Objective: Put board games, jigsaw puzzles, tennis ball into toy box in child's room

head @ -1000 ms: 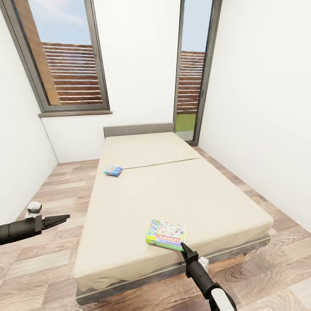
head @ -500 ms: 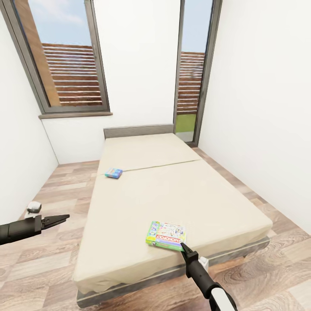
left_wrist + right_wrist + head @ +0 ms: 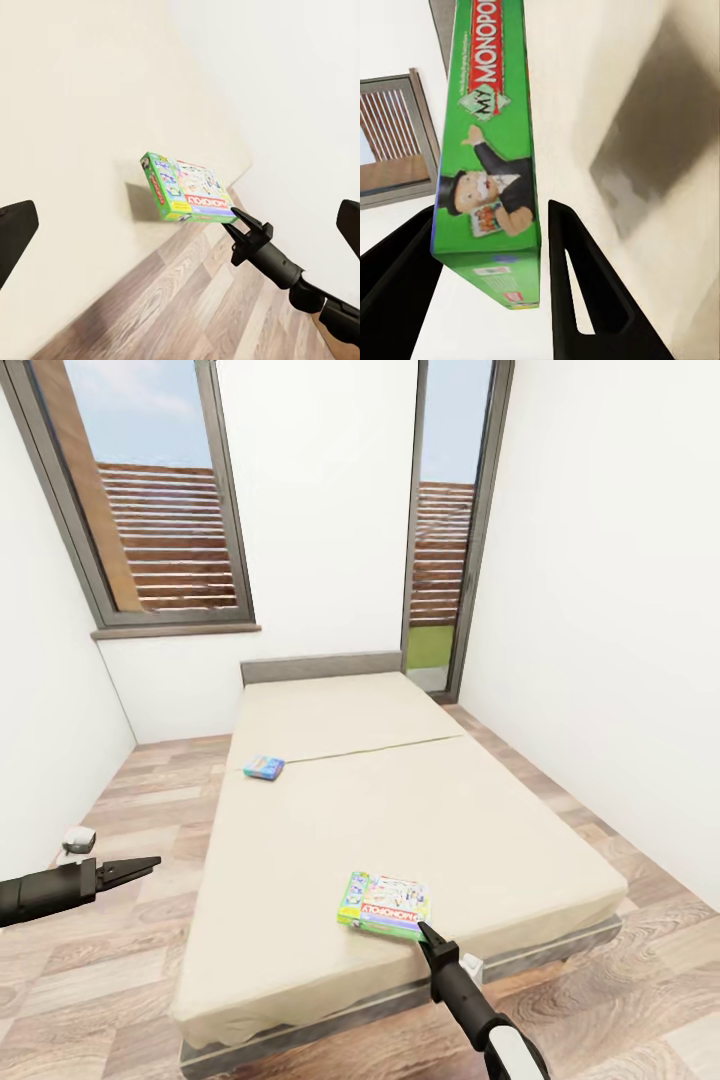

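Green Monopoly box [image 3: 386, 905] — gripped edgewise by right gripper [image 3: 424, 932] — long axis across bed [image 3: 330, 800].

One board game (blue [image 3: 264, 767]) lies on the bed [image 3: 330, 830]; the green one is held above it.

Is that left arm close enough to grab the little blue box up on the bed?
Probably not yet: the left gripper hangs over the floor beside the bed, well short of the small blue box.
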Robot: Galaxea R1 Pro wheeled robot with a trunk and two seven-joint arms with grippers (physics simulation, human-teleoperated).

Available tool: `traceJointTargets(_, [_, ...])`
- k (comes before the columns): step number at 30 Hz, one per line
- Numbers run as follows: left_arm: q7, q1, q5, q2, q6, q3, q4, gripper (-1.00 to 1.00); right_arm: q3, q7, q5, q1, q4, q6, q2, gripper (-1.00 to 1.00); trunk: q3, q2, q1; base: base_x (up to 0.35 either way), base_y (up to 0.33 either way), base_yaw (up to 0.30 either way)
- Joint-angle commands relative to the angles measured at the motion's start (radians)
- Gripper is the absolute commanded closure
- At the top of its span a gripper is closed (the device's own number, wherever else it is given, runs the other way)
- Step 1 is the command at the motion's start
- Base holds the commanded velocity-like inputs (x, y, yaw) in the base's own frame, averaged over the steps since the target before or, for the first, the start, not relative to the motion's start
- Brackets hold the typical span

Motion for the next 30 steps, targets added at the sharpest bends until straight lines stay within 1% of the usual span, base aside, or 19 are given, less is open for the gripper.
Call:
traceJointTargets(1, [-0.009, -0.001, -0.011, 0.000, 0.010, 0.001, -0.001, -1.00, -0.005, 0.001, -0.004, -0.001, -0.001, 0.008, 0.001, 1.00, 0.002, 0.007, -0.004, 0.000, 0.000, 0.000])
traceJointTargets(6, [-0.009, -0.001, -0.011, -0.001, 0.010, 0.001, -0.001, -1.00, -0.003, -0.011, 0.002, -0.019, -0.037, 0.012, 0.001, 1.00, 0.018, 0.042, -0.023, 0.000, 0.000, 0.000])
traceJointTargets(9, [-0.009, -0.001, -0.011, -0.001, 0.010, 0.000, -0.001, -1.00, 0.007, -0.045, 0.005, -0.024, -0.060, 0.018, 0.001, 1.00, 0.027, 0.063, -0.035, 0.000, 0.000, 0.000])
traceJointTargets(10, [-0.009, -0.001, -0.011, -0.001, 0.010, 0.000, -0.001, -1.00, 0.016, -0.070, 0.006, -0.025, -0.074, 0.029, 0.001, 1.00, 0.030, 0.070, -0.039, 0.000, 0.000, 0.000])
traceJointTargets(13, [-0.009, -0.001, -0.011, -0.001, 0.010, 0.000, -0.001, -1.00, 0.030, -0.111, 0.006, -0.027, -0.108, 0.057, 0.001, 1.00, 0.040, 0.091, -0.050, 0.000, 0.000, 0.000])
traceJointTargets(14, [-0.009, -0.001, -0.011, 0.000, 0.010, 0.001, -0.001, -1.00, 0.042, -0.140, 0.007, -0.027, -0.135, 0.081, 0.001, 1.00, 0.043, 0.098, -0.054, 0.000, 0.000, 0.000])
traceJointTargets(16, [-0.009, -0.001, -0.011, 0.000, 0.010, 0.001, -0.001, -1.00, 0.056, -0.165, 0.007, -0.027, -0.161, 0.106, 0.001, 1.00, 0.049, 0.112, -0.062, 0.000, 0.000, 0.000])
traceJointTargets(17, [-0.009, -0.001, -0.010, 0.000, 0.010, 0.001, -0.001, -1.00, 0.070, -0.182, 0.007, -0.028, -0.182, 0.131, 0.001, 1.00, 0.052, 0.119, -0.065, 0.000, 0.000, 0.000])
traceJointTargets(21, [-0.009, -0.001, -0.011, 0.000, 0.010, 0.001, -0.001, -1.00, 0.099, -0.203, 0.008, -0.028, -0.239, 0.189, 0.001, 1.00, 0.065, 0.147, -0.081, 0.000, 0.000, 0.000])
traceJointTargets(23, [-0.009, -0.001, -0.011, 0.000, 0.010, 0.001, -0.001, -1.00, 0.110, -0.206, 0.008, -0.028, -0.259, 0.206, 0.001, 1.00, 0.071, 0.161, -0.088, 0.000, 0.000, 0.000])
traceJointTargets(24, [-0.009, -0.001, -0.011, 0.000, 0.010, 0.001, -0.001, -1.00, 0.122, -0.208, 0.008, -0.027, -0.279, 0.218, 0.001, 1.00, 0.074, 0.168, -0.092, 0.000, 0.000, 0.000])
traceJointTargets(26, [-0.009, -0.001, -0.011, 0.001, 0.010, 0.001, -0.001, -1.00, 0.140, -0.209, 0.008, -0.027, -0.308, 0.230, 0.001, 1.00, 0.081, 0.182, -0.100, 0.000, 0.000, 0.000])
traceJointTargets(29, [-0.009, -0.001, -0.011, 0.001, 0.010, 0.001, -0.001, -1.00, 0.155, -0.208, 0.007, -0.025, -0.334, 0.248, 0.000, 1.00, 0.090, 0.203, -0.111, 0.000, 0.000, 0.000])
traceJointTargets(30, [-0.009, -0.001, -0.011, 0.001, 0.010, 0.001, -0.001, -1.00, 0.159, -0.207, 0.007, -0.024, -0.338, 0.253, -0.006, 1.00, 0.093, 0.210, -0.115, 0.000, 0.000, 0.000])
